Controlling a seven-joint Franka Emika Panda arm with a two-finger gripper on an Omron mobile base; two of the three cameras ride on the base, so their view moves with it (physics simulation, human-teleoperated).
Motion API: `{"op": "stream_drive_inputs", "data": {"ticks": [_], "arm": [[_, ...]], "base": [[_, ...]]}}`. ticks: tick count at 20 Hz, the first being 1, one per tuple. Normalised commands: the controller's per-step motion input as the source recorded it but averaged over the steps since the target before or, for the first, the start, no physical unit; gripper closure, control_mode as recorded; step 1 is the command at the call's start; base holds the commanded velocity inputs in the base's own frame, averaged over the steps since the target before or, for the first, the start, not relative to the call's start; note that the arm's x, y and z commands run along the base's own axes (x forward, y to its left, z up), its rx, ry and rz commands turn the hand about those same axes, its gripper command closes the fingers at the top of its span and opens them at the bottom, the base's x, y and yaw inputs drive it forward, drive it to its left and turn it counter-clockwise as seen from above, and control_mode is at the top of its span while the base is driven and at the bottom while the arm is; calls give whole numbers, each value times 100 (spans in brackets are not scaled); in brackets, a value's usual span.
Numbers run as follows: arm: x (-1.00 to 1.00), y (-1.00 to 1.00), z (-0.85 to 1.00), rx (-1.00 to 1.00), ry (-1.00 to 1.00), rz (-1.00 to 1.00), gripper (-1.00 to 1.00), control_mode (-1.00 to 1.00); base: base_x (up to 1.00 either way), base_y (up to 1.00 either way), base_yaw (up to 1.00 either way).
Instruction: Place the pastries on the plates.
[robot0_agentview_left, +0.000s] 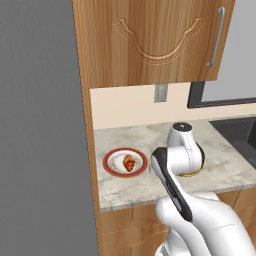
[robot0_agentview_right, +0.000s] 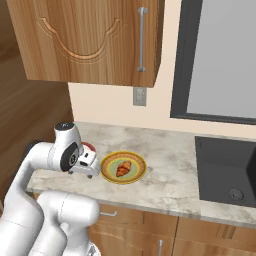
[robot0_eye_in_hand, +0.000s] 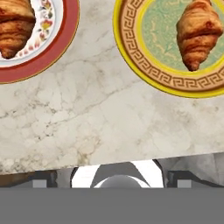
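Left base view: the red-rimmed plate (robot0_agentview_left: 125, 162) sits on the marble counter (robot0_agentview_left: 145, 137), left of the arm, with a croissant (robot0_agentview_left: 129, 162) lying at its centre. The arm's white body covers most of the yellow-rimmed plate (robot0_agentview_left: 196, 173); just a sliver of rim shows at its right.

Right base view: the yellow-rimmed plate (robot0_agentview_right: 123, 167) lies near the counter's front edge with the second croissant (robot0_agentview_right: 123, 168) on its green centre. The gripper (robot0_agentview_right: 88, 170) hangs just left of this plate; cannot tell how far apart its fingers stand. A dark sink (robot0_agentview_right: 227, 170) sits far right.

Hand view: both plates lie apart on marble, red-rimmed (robot0_eye_in_hand: 48, 54) left, yellow-rimmed (robot0_eye_in_hand: 144, 65) right, each bearing a croissant (robot0_eye_in_hand: 15, 24) (robot0_eye_in_hand: 197, 33).
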Motion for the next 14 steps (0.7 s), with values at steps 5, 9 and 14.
{"op": "stream_drive_inputs", "data": {"ticks": [5,9,14], "arm": [[-31,5,0,0,0,6,-100,-100],[-28,1,0,0,0,3,-100,-100],[-20,5,32,0,0,0,-100,-100]], "base": [[0,0,0],[0,0,0],[0,0,0]]}}
